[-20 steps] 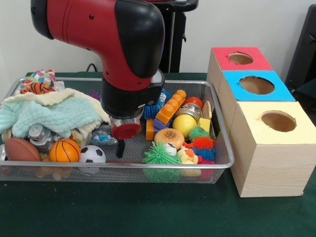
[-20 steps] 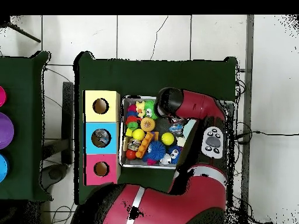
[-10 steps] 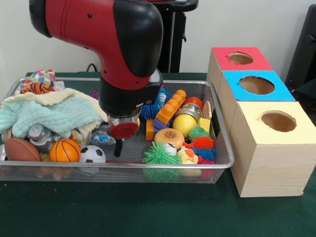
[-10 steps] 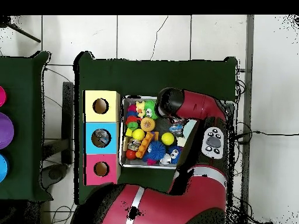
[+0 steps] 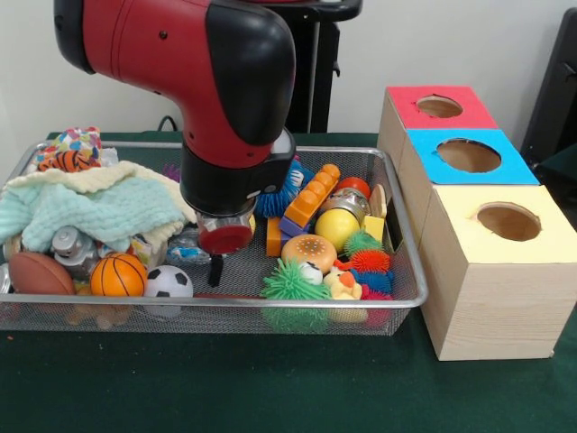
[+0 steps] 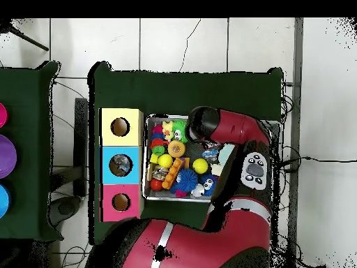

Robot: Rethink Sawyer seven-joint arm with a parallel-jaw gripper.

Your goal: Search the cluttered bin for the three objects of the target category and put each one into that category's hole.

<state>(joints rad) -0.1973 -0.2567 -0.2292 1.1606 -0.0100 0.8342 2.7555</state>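
My gripper (image 5: pixel 215 271) hangs low inside the wire mesh bin (image 5: pixel 407 244), over bare mesh just right of the soccer ball (image 5: pixel 169 281). The red and black arm (image 6: pixel 223 129) covers it from above. A basketball (image 5: pixel 118 275) and a brown football (image 5: pixel 40 272) lie left of the soccer ball. Right of the gripper are a burger toy (image 5: pixel 308 253), a yellow ball (image 5: pixel 337 228), a green spiky ball (image 5: pixel 290 281) and an orange and purple brick stack (image 5: pixel 309 200). Nothing shows in the gripper's grasp.
Three boxes stand right of the bin, with a red top (image 5: pixel 439 106), a blue top (image 5: pixel 469 155) and a yellow top (image 5: pixel 509 222), each with a round hole. A mint cloth (image 5: pixel 99 209) is heaped at the bin's left. Something lies inside the blue box's hole (image 6: pixel 120 165).
The arm and gripper shifted slightly to the left over the mesh, then held still. The toys have not moved.
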